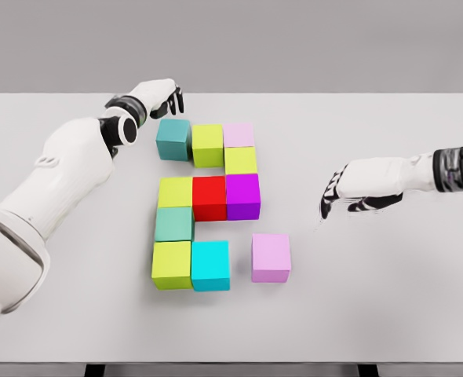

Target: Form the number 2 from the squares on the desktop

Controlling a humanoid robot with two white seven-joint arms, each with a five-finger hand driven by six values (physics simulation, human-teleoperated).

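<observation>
Coloured cubes sit mid-table in a partial figure. The top row runs teal cube (173, 139), lime cube (208, 144), pale pink cube (238, 134). Below the pink one is a yellow-green cube (241, 161). The middle row holds a yellow cube (175, 192), red cube (209, 197) and purple cube (243, 195). Under those come a sea-green cube (173, 225), a lime cube (172, 264) and a cyan cube (210, 265). A lilac cube (271, 257) stands apart to the right of the cyan one. My left hand (167, 100) hovers just behind the teal cube, fingers relaxed, holding nothing. My right hand (335, 193) is open, right of the purple cube.
The white table (388, 298) stretches wide around the cubes, its front edge near the bottom of the view and its back edge behind my left hand. Both forearms reach in low over the surface from the sides.
</observation>
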